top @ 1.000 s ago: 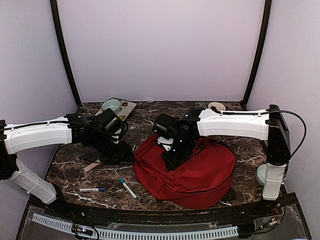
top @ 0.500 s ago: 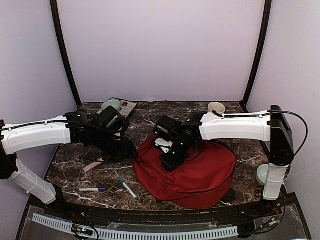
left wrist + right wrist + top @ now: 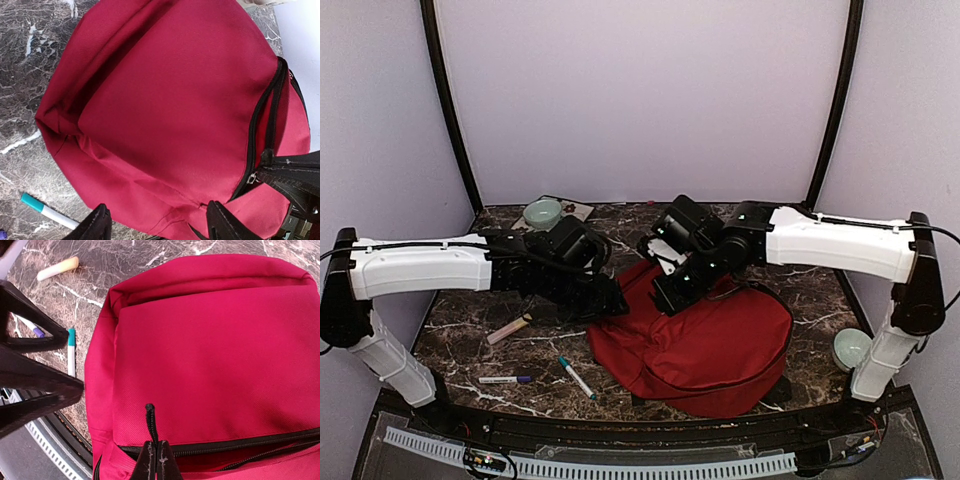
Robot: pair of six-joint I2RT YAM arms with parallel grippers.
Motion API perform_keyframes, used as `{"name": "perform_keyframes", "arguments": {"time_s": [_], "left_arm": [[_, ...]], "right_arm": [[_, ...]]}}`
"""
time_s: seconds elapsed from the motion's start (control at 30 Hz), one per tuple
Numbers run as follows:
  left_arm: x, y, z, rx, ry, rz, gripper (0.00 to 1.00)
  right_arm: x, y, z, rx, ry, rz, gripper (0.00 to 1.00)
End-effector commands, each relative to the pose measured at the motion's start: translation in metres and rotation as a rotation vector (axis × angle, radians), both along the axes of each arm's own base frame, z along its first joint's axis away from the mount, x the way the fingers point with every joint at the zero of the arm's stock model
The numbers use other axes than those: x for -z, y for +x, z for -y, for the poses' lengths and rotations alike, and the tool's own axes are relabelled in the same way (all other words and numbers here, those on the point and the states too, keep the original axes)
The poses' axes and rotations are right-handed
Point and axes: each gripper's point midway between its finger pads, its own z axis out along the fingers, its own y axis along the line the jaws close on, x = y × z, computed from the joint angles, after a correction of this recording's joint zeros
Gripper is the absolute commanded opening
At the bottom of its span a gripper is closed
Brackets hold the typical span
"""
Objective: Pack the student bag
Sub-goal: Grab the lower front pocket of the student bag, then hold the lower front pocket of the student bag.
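Observation:
The student bag [image 3: 710, 340], a soft red backpack, lies flat on the marble table right of centre and fills both wrist views [image 3: 175, 100] [image 3: 215, 340]. Its main zipper [image 3: 250, 444] is partly open. My right gripper [image 3: 158, 452] is shut on the black zipper pull cord [image 3: 150, 422] at the bag's upper left [image 3: 670, 295]. At the bag's left edge my left gripper [image 3: 605, 300] stands open. Its two fingers straddle the red fabric of the bag's corner [image 3: 157, 227], with the right gripper's dark fingers [image 3: 290, 172] close by.
A teal-capped marker [image 3: 577, 377] and a purple marker [image 3: 505, 380] lie near the front left. A cream stick [image 3: 508, 330] lies beside them. A green bowl [image 3: 542, 212] sits on a flat board at the back left, and a pale bowl [image 3: 850, 350] by the right arm's base.
The right gripper has closed on the zipper pull and risen a little. The left gripper has travelled right to the bag's left edge, still open.

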Motion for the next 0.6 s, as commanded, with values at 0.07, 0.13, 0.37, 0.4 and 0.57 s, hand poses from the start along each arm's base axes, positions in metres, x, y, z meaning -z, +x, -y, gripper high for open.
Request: {"name": "perform_keyframes", "arguments": {"time_s": [0.07, 0.13, 0.37, 0.4, 0.57], "left_arm": [[0.004, -0.005, 0.027, 0.027, -0.068, -0.037, 0.68], [0.011, -0.005, 0.035, 0.032, -0.091, -0.053, 0.68], [0.027, 0.002, 0.067, 0.049, -0.153, -0.094, 0.67], [0.03, 0.003, 0.071, 0.05, -0.158, -0.103, 0.65], [0.034, 0.01, 0.087, 0.036, -0.207, -0.111, 0.38]], "right_arm": [[0.0, 0.006, -0.006, 0.023, 0.059, 0.007, 0.0], [0.0, 0.004, -0.006, 0.028, 0.071, 0.0, 0.0], [-0.003, 0.005, -0.004, 0.052, 0.136, 0.0, 0.0], [-0.003, 0.006, -0.003, 0.056, 0.143, 0.001, 0.0], [-0.004, 0.009, 0.002, 0.068, 0.149, 0.003, 0.0]]}}
